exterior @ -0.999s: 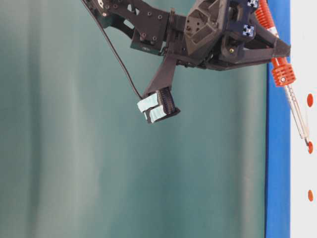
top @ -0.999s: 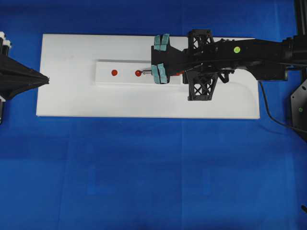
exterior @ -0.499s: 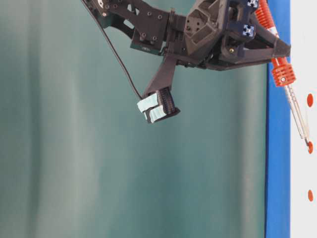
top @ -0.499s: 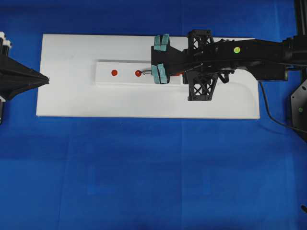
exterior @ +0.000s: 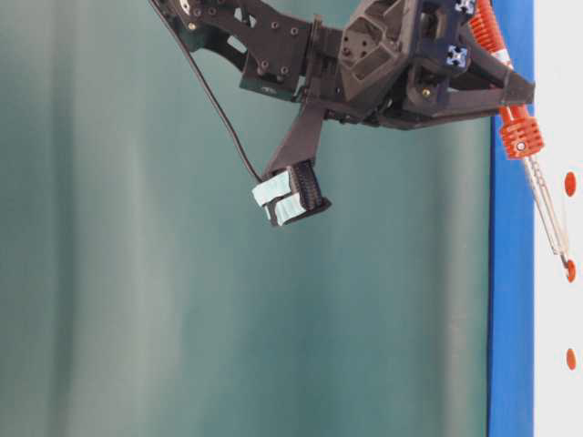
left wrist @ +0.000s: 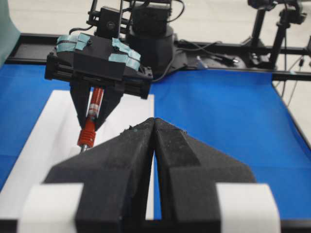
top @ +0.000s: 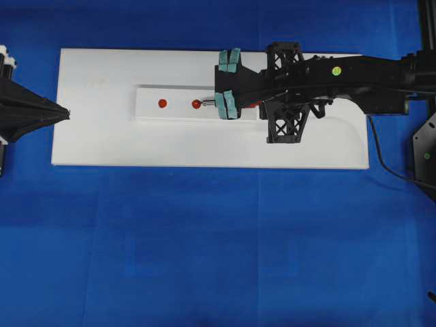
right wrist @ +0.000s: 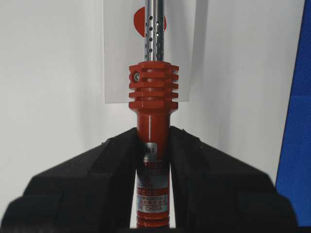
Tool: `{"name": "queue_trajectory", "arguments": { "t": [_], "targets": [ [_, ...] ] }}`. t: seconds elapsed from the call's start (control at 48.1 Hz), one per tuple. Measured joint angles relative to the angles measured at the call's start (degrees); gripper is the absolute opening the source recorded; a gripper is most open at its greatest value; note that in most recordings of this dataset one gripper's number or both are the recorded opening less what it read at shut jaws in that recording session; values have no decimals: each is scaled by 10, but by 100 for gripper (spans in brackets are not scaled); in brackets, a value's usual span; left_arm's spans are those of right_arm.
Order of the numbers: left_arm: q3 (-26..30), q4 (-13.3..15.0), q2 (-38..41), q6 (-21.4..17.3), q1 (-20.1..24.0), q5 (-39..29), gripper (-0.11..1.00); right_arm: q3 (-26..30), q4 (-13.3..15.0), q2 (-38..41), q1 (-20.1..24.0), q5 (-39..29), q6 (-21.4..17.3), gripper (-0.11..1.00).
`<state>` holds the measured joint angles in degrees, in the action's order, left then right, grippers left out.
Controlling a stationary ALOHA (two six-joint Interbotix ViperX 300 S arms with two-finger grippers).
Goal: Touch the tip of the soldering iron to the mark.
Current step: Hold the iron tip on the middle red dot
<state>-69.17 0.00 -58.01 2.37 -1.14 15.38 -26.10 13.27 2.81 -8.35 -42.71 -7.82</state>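
Note:
My right gripper is shut on the red-orange handle of the soldering iron, which points away from it over the white strip. Seen from overhead, the right gripper holds the soldering iron with its metal tip at the middle red mark. At table level the soldering iron slants down and its tip meets that mark. My left gripper is shut and holds nothing, at the board's left edge. In the left wrist view the left gripper faces the iron.
A white board lies on the blue table cover and carries a raised white strip. Another red mark sits further left on the strip. The iron's black cord trails off to the right.

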Motion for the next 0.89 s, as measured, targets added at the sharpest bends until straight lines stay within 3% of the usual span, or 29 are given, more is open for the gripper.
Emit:
{"name": "queue_trajectory", "arguments": {
  "t": [0.895],
  "targets": [
    [0, 0, 1, 0, 1, 0, 0, 1, -1, -1, 0, -6, 0, 6]
  ]
}}
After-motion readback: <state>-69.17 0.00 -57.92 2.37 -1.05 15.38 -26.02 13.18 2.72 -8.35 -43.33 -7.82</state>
